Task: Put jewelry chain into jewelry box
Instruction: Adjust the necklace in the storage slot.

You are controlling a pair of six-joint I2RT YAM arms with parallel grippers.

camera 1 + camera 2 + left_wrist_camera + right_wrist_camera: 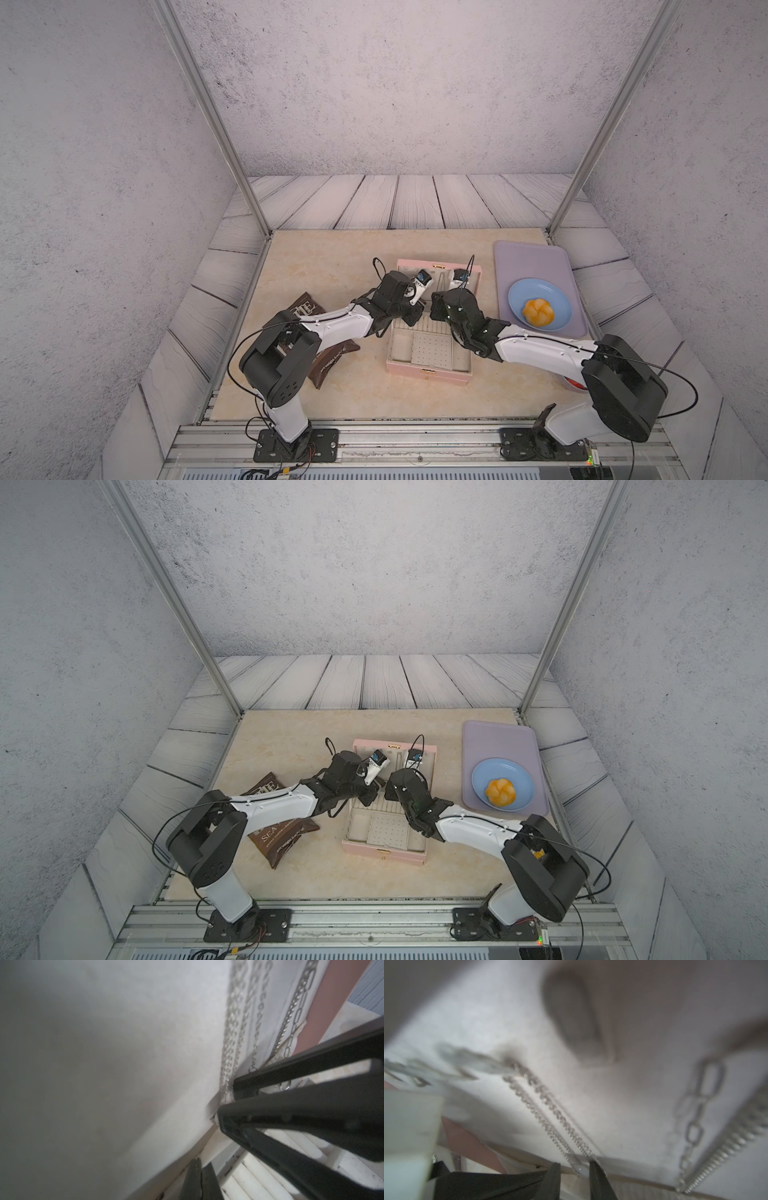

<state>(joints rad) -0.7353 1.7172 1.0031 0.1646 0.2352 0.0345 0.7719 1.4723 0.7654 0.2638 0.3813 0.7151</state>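
On the left part of the table (332,266), a brown snack bag (282,839) lies partly under your left arm. Your left gripper (199,1180) has its fingers pressed together, low inside the open jewelry box (428,372) at mid-table, by the ring rolls (249,1178). The jewelry chain (546,1100) hangs down the cream lining of the raised lid (436,264). Its lower end sits between the fingers of your right gripper (574,1169), which stand apart. A heavier link chain (708,1088) hangs nearby. Near the right edge, a lavender tray (528,262) carries a blue plate (540,286) with an orange bun (538,312).
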